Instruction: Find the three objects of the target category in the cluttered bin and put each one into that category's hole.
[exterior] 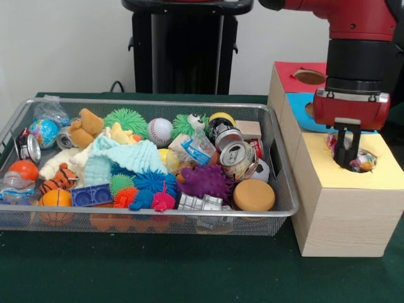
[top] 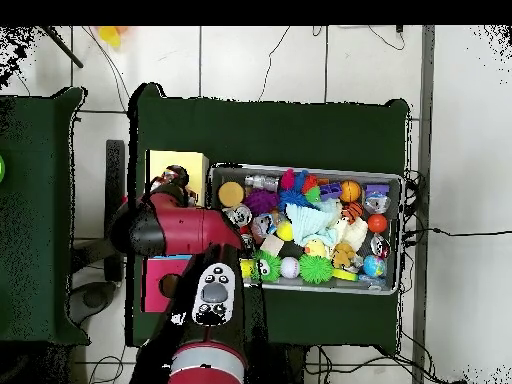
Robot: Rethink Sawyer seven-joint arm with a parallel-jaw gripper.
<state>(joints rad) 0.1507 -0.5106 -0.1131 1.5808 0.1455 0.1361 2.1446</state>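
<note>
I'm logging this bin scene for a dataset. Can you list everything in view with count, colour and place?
Mesh bin: one, silver wire, on the green table.
Spiky balls: several, purple, blue, green, pink and orange, mid-bin.
Crushed cans: at least two, silver, right part of the bin.
Baseball: one, white, back of the bin.
Plush toys: a few, tan and tiger-striped, left part.
Cloth: one, mint, centre.
Wooden boxes: three, with red, blue and yellow tops, right of the bin.
Claw: one, black, over the yellow hole with a crinkly wrapper.
</note>
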